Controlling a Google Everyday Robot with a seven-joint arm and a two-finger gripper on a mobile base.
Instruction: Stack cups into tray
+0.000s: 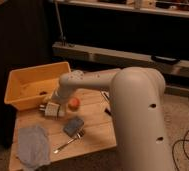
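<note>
The yellow-orange tray (19, 82) stands at the back left of the wooden table. An orange cup (74, 103) sits on the table just right of the tray's front right corner. My gripper (51, 108) is low at the tray's front wall, just left of the orange cup, with the white arm reaching in from the right. I cannot pick out the pale grey-white cup as separate from the pale gripper end. A small dark spot (42, 93) lies inside the tray.
A blue-grey sponge block (73, 126) lies in front of the orange cup. A grey cloth (34, 145) lies at the front left. A fork (68, 142) lies near the front edge. Small dark items (106, 104) lie at the table's right. My arm's big white link (138, 120) fills the right.
</note>
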